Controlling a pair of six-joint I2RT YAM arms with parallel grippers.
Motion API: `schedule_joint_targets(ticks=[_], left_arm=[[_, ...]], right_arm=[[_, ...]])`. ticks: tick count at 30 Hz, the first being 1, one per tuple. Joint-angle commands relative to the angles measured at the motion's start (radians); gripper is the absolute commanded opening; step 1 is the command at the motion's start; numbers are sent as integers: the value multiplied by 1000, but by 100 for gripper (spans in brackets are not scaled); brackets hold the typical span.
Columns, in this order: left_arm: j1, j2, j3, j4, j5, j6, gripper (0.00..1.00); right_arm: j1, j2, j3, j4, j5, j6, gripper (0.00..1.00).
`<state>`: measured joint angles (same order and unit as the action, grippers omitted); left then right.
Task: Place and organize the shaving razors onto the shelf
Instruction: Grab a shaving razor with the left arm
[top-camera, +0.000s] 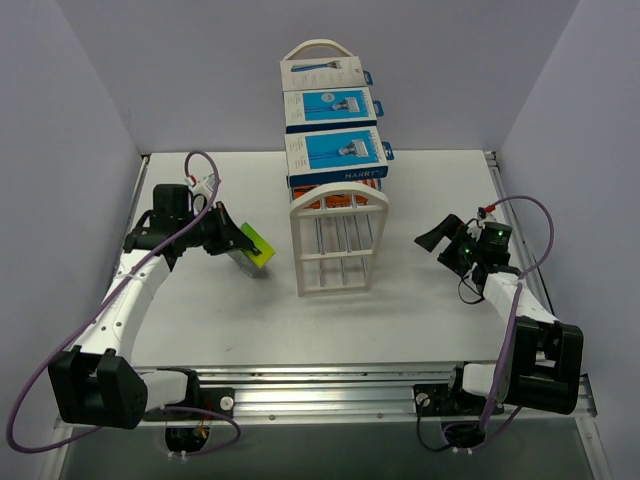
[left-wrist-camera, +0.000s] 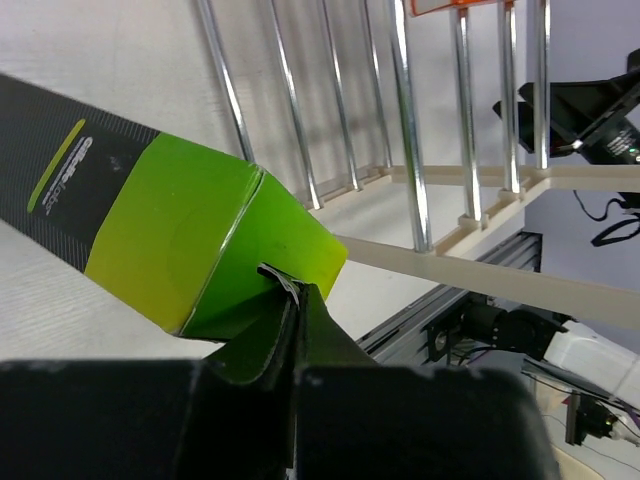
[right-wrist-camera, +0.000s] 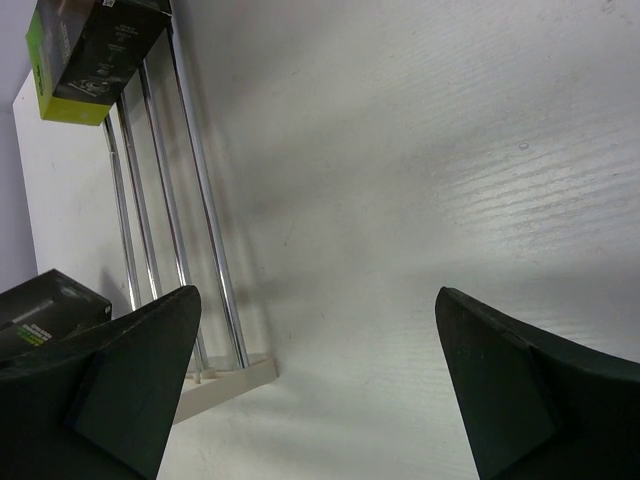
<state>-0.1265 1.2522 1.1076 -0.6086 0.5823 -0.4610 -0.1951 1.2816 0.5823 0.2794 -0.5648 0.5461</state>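
The cream-white shelf (top-camera: 338, 240) stands mid-table. Three blue-and-white HARRY'S razor boxes (top-camera: 335, 152) lie along its top tier, with orange boxes (top-camera: 340, 201) on the tier below. My left gripper (top-camera: 228, 240) is left of the shelf, shut on a black-and-lime-green razor box (top-camera: 252, 246). In the left wrist view, that gripper (left-wrist-camera: 290, 290) pinches the hang tab of the green box (left-wrist-camera: 190, 230), close to the shelf's bars (left-wrist-camera: 410, 120). My right gripper (top-camera: 440, 240) hovers open right of the shelf. In the right wrist view, nothing lies between its fingers (right-wrist-camera: 318, 295).
The right wrist view shows the shelf's chrome bars (right-wrist-camera: 190, 200), a black-and-lime box (right-wrist-camera: 85, 50) beyond them, and another black box (right-wrist-camera: 40, 305) at the left edge. Grey walls enclose the table; an aluminium rail (top-camera: 320, 385) runs along its near edge.
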Motion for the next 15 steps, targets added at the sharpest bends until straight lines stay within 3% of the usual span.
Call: schedule_joint_targets(ticks=[1, 9, 15], left_arm=[[-9, -30, 60, 158, 88, -54, 2], [-9, 6, 29, 138, 172, -106, 2], [5, 47, 60, 10, 220, -128, 2]], right_arm=[[-3, -5, -1, 24, -21, -15, 100], [-3, 8, 7, 33, -27, -14, 100], [-4, 25, 7, 46, -29, -12, 100]])
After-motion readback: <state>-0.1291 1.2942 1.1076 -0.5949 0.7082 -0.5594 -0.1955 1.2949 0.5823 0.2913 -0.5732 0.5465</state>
